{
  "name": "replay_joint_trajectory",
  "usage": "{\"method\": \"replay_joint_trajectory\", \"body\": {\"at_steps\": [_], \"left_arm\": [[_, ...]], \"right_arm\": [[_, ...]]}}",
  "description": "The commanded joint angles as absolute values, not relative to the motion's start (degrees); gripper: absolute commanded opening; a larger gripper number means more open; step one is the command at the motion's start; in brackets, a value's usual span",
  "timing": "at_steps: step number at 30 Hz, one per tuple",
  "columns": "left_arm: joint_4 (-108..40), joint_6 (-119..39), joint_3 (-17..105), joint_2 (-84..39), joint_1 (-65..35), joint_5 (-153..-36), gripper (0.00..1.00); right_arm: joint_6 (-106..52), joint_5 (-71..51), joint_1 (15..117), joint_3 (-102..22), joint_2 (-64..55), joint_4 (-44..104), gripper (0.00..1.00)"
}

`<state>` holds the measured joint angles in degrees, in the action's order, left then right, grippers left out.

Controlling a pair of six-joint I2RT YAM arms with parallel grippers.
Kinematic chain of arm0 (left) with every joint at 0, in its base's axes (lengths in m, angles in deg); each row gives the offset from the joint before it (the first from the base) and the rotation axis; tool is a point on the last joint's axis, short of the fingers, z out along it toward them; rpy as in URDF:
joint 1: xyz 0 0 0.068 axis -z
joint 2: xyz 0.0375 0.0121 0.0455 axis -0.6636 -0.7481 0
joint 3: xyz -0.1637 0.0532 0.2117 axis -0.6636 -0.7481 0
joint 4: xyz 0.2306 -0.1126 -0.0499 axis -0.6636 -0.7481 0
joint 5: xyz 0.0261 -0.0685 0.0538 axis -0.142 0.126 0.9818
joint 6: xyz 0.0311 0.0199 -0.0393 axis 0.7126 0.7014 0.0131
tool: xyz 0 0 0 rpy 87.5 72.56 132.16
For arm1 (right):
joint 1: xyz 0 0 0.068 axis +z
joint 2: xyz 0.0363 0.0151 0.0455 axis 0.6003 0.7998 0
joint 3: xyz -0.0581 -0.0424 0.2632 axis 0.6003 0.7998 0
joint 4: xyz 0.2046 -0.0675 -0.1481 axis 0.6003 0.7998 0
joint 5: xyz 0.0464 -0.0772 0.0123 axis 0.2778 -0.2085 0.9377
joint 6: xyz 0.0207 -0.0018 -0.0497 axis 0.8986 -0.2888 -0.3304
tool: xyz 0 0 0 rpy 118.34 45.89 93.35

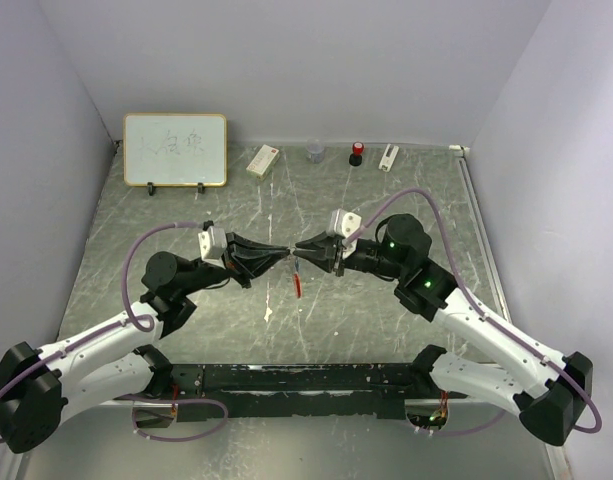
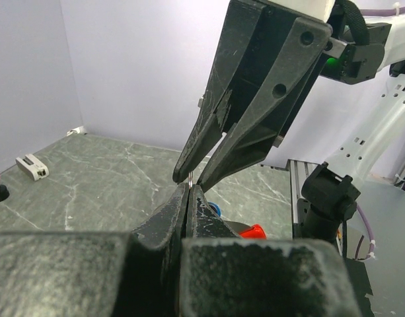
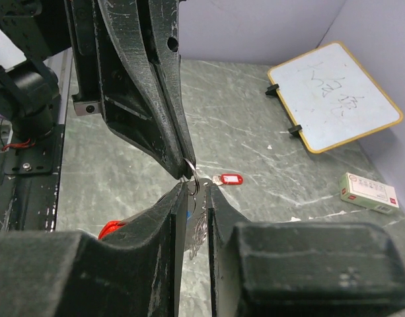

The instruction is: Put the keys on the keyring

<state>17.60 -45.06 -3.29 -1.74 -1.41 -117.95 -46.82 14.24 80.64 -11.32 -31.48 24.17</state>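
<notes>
My two grippers meet tip to tip above the middle of the table. The left gripper [image 1: 285, 250] [image 2: 189, 189] is shut on the thin metal ring [image 3: 192, 170] of the keyring. Its red fob [image 1: 298, 285] [image 2: 254, 231] [image 3: 110, 228] shows just below. The right gripper [image 1: 299, 249] [image 3: 195, 189] has its fingers a narrow gap apart, and the ring's lower edge dips between its tips. A red tag with a white label shows beyond. A bit of blue [image 2: 216, 209], the blue key's head, peeks from under the left fingers; I cannot tell whether it hangs or lies.
At the back stand a whiteboard [image 1: 175, 150], a white box [image 1: 262, 160], a clear cup [image 1: 314, 151], a red-topped object [image 1: 357, 153] and a white device [image 1: 388, 157]. A black rail [image 1: 306, 378] runs between the arm bases. Grey walls close in both sides.
</notes>
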Motion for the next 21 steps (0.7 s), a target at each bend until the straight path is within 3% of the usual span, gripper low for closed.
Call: {"method": "replay_joint_trajectory", "body": {"at_steps": [1, 12, 21], "left_arm": [[21.97, -44.91, -2.48, -1.63, -2.03, -119.87, 0.07], [23.27, -45.66, -2.46, -2.83, -2.11, -121.02, 0.07], [23.39, -46.20, -2.20, -4.66, -2.11, -120.67, 0.07]], "right_arm": [[-47.12, 16.77, 79.97, -12.02, -30.99, 24.04, 0.17], [-47.32, 18.65, 79.54, -12.08, -30.69, 23.78, 0.00], [-47.34, 20.07, 79.09, -11.91, -31.06, 23.51, 0.00]]}}
